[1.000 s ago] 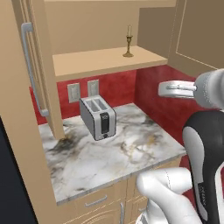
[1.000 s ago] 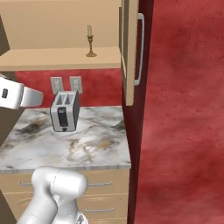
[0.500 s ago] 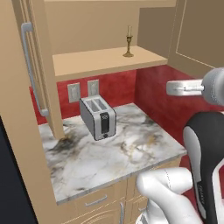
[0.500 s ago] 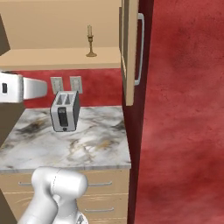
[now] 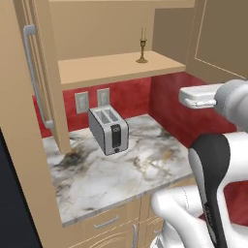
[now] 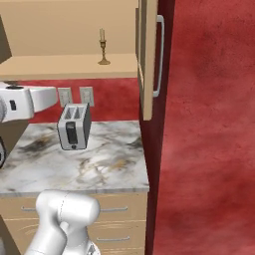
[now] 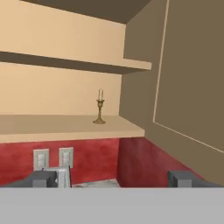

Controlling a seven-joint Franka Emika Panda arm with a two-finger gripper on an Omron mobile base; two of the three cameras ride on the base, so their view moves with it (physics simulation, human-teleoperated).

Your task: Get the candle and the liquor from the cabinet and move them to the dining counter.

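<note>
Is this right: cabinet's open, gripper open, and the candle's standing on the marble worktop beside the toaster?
Not quite. The candle stands upright on the lower shelf of the cabinet, above the worktop, not beside the toaster; the left base view shows this plainly. The rest holds: the cabinet is open, and the gripper is open, holding nothing.
</note>
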